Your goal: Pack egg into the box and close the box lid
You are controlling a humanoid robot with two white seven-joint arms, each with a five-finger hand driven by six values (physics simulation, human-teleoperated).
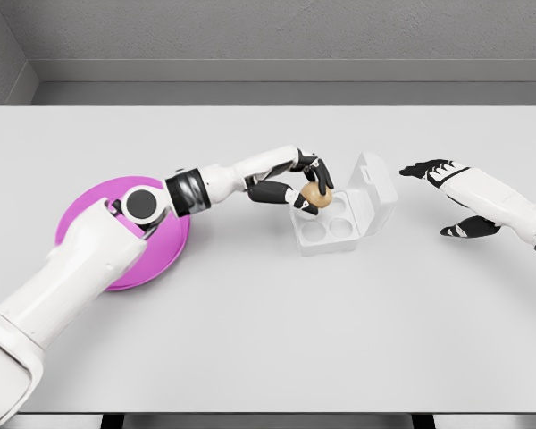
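- The left robot hand [305,189] has its dark fingers closed around the egg [315,194] and holds it just above the far-left corner of the box [332,228].
- The egg is not yet in a cup; the round hollows that show in the tray look empty.
- The lid [375,192] stands open, tilted back on the far-right side of the box, so both placing and closing seem left to do.
- The right robot hand [447,192] hovers near the lid with fingers spread and holds nothing.
- The egg is tan, smooth and oval; the box is white, with rounded corners and a moulded look.
- A flat, round magenta plate [165,255] lies on the surface [268,349] to the left, partly hidden under the left arm.
- The surface is plain, pale grey and matt.
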